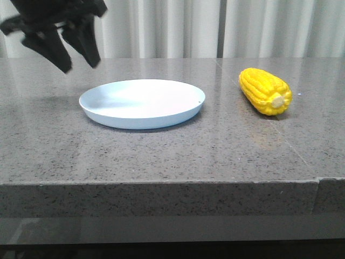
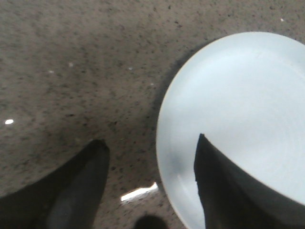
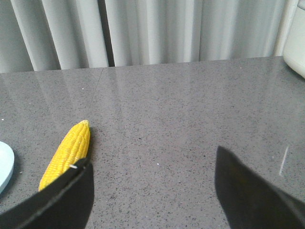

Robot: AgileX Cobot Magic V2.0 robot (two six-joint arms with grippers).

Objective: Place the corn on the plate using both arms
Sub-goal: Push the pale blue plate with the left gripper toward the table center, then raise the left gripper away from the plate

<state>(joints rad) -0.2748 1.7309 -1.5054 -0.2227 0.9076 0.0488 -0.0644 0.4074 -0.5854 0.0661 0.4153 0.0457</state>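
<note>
The yellow corn (image 1: 264, 90) lies on the grey stone table at the right, its cream stub end towards the front. The pale blue-white plate (image 1: 142, 102) sits empty at the middle left. My left gripper (image 1: 75, 54) hangs open above the table at the left, over the plate's left edge. In the left wrist view the gripper (image 2: 150, 148) is open over the plate's rim (image 2: 164, 143). My right gripper (image 3: 152, 167) is open and empty, out of the front view. The corn (image 3: 66, 153) lies beside its one finger, partly hidden by it.
White curtains (image 1: 215, 27) hang behind the table. The table's front edge (image 1: 161, 183) runs across the front view. A white object (image 3: 296, 43) stands at the table's far corner in the right wrist view.
</note>
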